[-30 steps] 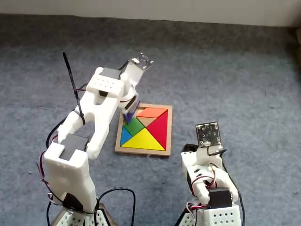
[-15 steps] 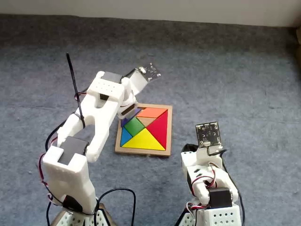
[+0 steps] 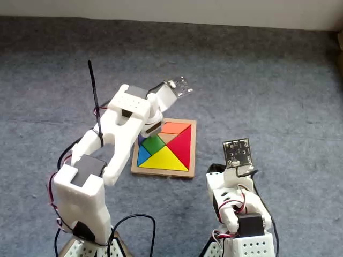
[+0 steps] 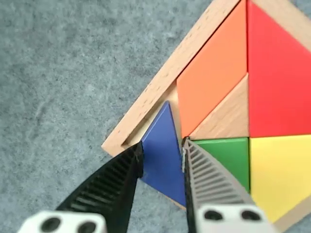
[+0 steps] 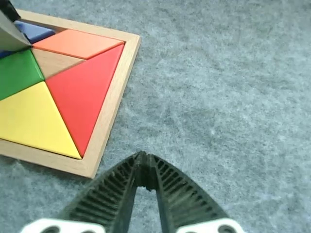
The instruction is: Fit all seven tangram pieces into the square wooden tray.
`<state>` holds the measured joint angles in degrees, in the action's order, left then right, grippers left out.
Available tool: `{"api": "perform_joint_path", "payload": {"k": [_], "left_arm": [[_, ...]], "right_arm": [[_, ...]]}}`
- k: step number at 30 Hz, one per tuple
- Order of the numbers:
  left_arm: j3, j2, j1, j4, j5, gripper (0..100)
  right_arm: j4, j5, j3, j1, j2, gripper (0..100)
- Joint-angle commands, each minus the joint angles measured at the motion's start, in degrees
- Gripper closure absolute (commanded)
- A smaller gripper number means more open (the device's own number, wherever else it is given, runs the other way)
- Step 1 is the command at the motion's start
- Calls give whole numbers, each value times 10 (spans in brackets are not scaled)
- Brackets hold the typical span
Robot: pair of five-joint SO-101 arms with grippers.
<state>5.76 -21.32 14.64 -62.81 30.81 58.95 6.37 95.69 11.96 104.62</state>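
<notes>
Tool of left arm (image 4: 162, 144) pinches blue triangle (image 4: 163, 162) at tray (image 4: 155, 99) corner — arm outstretched; right tool (image 5: 146, 156) closed.

Left arm (image 3: 123, 126) swung rightward; blue triangle (image 4: 163, 155) lowered flatter into tray (image 4: 146, 109) corner.

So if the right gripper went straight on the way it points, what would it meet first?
Most likely the carpet. The right gripper points at bare floor beside the tray, whose rim lies off to one side of that line. Depth is unclear, so this is a judgement.
</notes>
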Motion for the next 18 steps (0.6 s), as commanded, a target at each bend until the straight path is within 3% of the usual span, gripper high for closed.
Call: {"api": "perform_joint_path", "payload": {"k": [1,18], "left_arm": [[3,2,23,3,-27,850],[102,205,-19,4,-97,850]], "right_arm": [[-4,-1,88,-6,6,993],[-4,-1,88,-6,6,993]]}}
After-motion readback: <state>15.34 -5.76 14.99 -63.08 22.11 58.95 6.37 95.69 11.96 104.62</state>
